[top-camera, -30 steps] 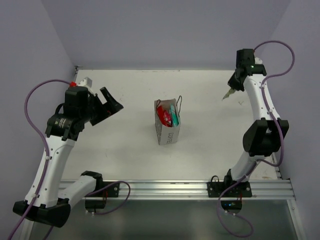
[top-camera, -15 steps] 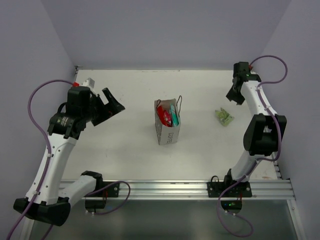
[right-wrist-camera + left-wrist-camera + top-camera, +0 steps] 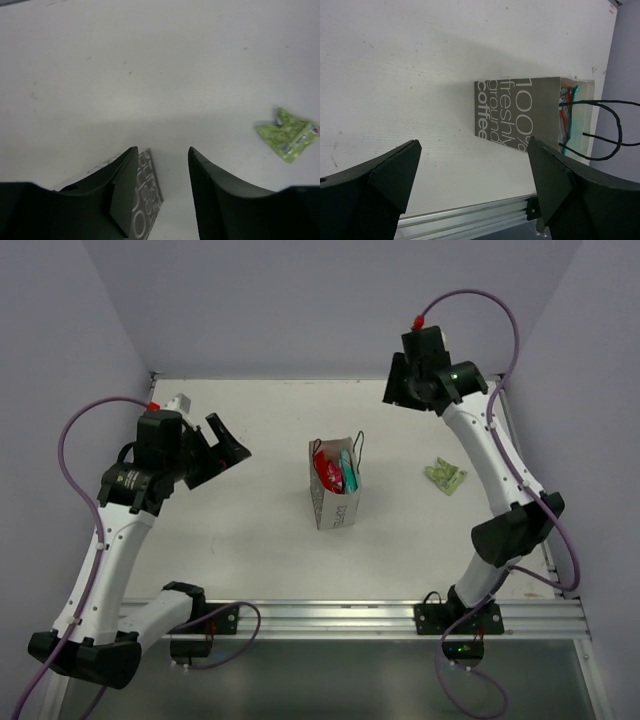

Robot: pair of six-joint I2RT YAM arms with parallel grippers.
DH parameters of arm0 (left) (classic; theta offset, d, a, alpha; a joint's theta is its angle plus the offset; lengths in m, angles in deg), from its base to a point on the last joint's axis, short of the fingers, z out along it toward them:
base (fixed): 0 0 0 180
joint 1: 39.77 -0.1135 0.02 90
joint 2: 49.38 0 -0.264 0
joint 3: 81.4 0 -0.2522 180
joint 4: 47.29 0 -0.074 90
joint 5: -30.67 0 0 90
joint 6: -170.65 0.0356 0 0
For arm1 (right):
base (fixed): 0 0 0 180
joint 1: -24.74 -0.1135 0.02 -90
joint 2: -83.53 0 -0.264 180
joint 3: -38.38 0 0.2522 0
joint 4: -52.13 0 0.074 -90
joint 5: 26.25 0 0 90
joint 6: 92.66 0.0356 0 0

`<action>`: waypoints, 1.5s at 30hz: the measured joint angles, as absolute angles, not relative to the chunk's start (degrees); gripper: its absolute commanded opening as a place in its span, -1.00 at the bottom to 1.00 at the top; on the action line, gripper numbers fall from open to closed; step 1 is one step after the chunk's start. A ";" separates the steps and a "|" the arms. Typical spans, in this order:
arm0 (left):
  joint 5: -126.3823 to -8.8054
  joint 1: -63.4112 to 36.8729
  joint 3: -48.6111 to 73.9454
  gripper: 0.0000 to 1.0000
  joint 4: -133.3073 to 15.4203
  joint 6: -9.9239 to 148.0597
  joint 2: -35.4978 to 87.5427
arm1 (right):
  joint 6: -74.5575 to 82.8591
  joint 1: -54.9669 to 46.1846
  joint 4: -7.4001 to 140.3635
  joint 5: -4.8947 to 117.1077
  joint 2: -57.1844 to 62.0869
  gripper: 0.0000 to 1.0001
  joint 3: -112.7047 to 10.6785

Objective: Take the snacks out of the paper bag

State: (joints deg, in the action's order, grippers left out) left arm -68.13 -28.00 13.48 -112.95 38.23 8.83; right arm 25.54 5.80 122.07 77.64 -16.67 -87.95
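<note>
- The table (image 3: 250, 530) carries everything.
- The paper bag (image 3: 520, 117) stands upright, mouth up, which keeps the contents reachable from above. It sits ahead of the left jaws, off to the right, and below the right jaws. White lettering reads "100% freshly ground coffee".
- The left gripper (image 3: 472, 145) hangs spread wide and empty, likely ready to steady the bag.
- The right gripper (image 3: 162, 152) is parted and empty.
- A red packet (image 3: 325, 468) and a teal packet (image 3: 349, 472) sit in the bag's mouth.
- A green packet (image 3: 291, 139) lies flat, well to one side of the right jaws, probably already unpacked. Its print is unreadable.
</note>
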 measured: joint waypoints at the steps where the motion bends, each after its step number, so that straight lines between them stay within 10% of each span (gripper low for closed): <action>1: -68.13 -28.00 13.48 0.93 -112.95 38.23 8.81 | 25.15 2.69 122.62 76.46 -15.58 -0.08 -88.89; 17: -66.51 -27.98 13.99 0.95 -113.21 38.23 5.82 | 20.08 -16.69 131.86 68.70 -12.87 -0.29 -97.20; 45: -66.58 -27.95 13.99 0.96 -114.41 38.23 6.10 | 17.19 -18.66 126.46 70.21 -19.51 -0.47 -83.69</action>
State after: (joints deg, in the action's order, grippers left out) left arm -66.58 -27.95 13.99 -114.41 38.23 6.10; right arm 17.19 -18.66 126.46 70.21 -19.51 -83.69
